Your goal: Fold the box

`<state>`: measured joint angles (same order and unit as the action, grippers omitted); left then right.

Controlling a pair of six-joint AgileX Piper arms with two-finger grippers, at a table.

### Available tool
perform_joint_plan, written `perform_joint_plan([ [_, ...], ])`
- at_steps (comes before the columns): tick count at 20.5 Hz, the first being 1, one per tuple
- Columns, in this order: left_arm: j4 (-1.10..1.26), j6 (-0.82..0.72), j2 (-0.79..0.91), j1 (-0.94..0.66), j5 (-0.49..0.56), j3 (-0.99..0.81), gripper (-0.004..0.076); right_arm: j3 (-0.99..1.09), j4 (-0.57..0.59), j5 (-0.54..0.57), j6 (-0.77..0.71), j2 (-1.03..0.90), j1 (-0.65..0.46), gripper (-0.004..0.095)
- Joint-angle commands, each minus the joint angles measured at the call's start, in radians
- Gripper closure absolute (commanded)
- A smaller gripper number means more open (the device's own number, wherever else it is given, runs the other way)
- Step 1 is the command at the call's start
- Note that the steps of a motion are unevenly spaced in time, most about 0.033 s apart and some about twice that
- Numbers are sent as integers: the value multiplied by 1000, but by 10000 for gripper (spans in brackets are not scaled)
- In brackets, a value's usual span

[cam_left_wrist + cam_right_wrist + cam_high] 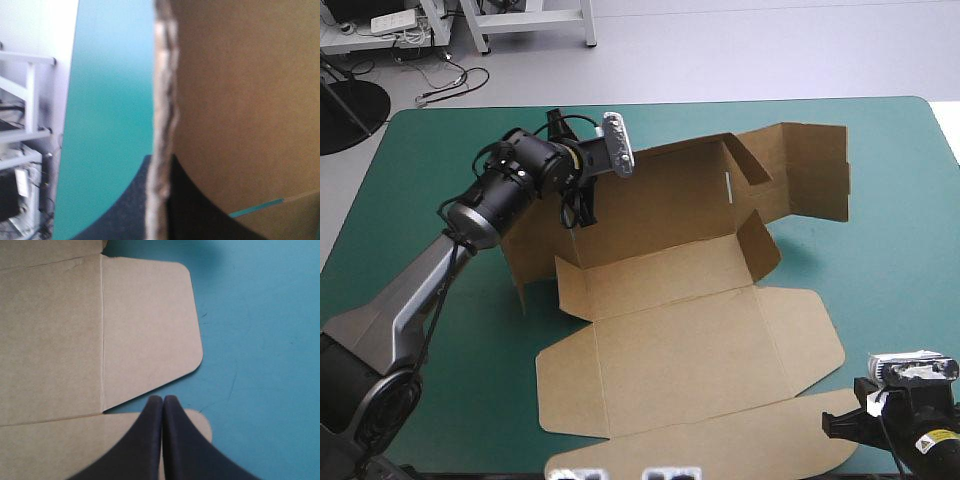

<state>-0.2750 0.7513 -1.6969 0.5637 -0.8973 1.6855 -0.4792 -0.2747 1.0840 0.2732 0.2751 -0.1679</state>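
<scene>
Brown box (690, 330) part-raised mid surface (890, 280), left end effector (582, 210) clamped on the box's upright back-left wall, right end effector (162, 402) closed empty over the box's near-right flap; best: firm pinch, swing the wall inward slowly along its crease.

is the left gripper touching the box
Touching. In the left wrist view the left gripper pinches the box, a wall's edge between its fingers.
</scene>
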Motion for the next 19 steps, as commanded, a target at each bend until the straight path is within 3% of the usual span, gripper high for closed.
perform_joint_plan([
  [1,-71,-5,52,86,97,38,733,-27,-13,-59,-6,10,1,923],
  [4,-116,-88,53,179,106,38,734,-27,1,-65,-35,10,1,923],
  [8,-405,-321,62,302,202,-32,734,-63,80,-90,-175,10,1,923],
  [10,-619,-522,72,328,270,-136,734,-125,92,-94,-196,16,1,923],
  [12,-963,-882,91,360,273,-300,734,-247,110,-103,-235,68,1,923],
  [16,-1342,-1299,135,414,256,-483,734,-453,101,-158,-249,249,1,923],
  [19,-1406,-1355,138,429,223,-536,734,-599,71,-187,-233,395,1,923],
])
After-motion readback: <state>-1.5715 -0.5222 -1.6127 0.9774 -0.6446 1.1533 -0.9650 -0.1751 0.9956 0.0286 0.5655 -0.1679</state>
